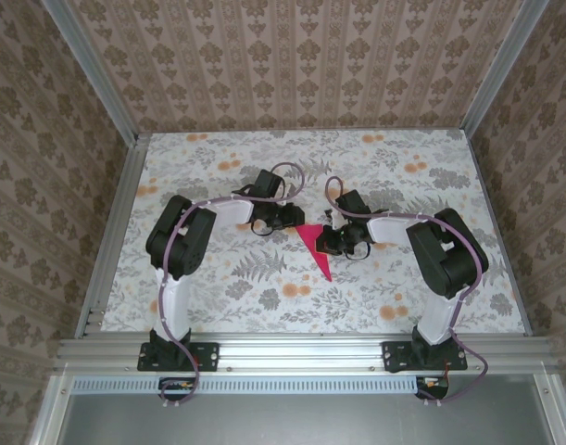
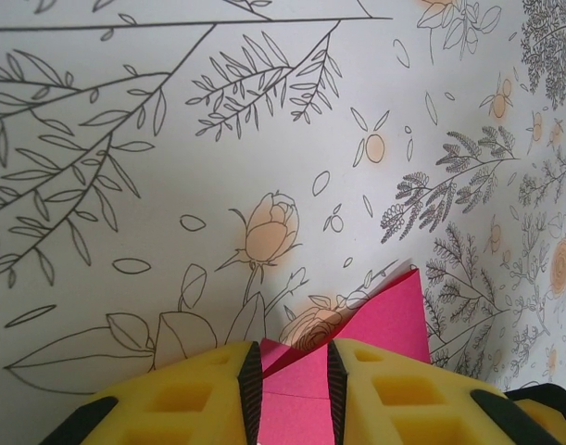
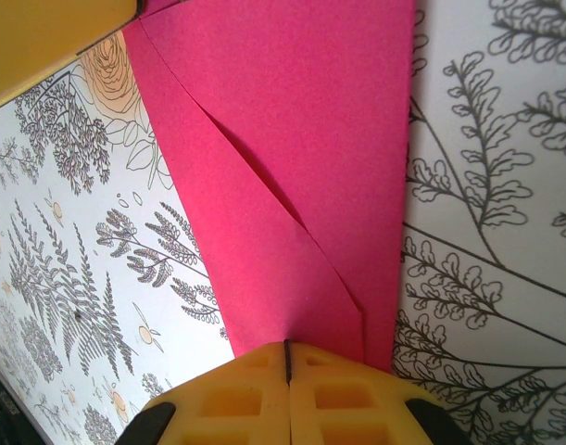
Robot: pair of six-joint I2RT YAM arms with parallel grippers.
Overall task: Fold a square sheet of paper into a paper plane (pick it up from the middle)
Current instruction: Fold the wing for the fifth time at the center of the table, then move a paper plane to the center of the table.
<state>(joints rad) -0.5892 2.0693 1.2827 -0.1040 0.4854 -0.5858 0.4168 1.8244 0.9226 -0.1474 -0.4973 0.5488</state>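
- My left gripper [image 1: 281, 222] and right gripper [image 1: 336, 243] are parked close together out in the middle of the flowery surface [image 1: 208, 287], with the paper plane [image 1: 312, 243] lying right between them.
- So far the plane is a flat, bright pink wedge. The wide end sits between my two grippers and the point runs back toward my bases, on the near side of the right gripper.
- From the left wrist, my left gripper [image 2: 295, 399] has its jaws a little apart, not clamped on anything. Pink paper [image 2: 384, 315] shows through the gap and spreads out just ahead and to the right of the fingers [image 2: 208, 399]. A folded flap sticks up a bit there.
- From the right wrist, my right gripper [image 3: 287, 371] is fully closed, yellow pads pressed flat against each other. The tips sit at the narrow end of the paper [image 3: 292, 139], which fans out wider straight ahead, with a diagonal fold edge crossing it.
- Honestly can't tell if any paper is actually pinched between the right pads or if they're just resting on it.
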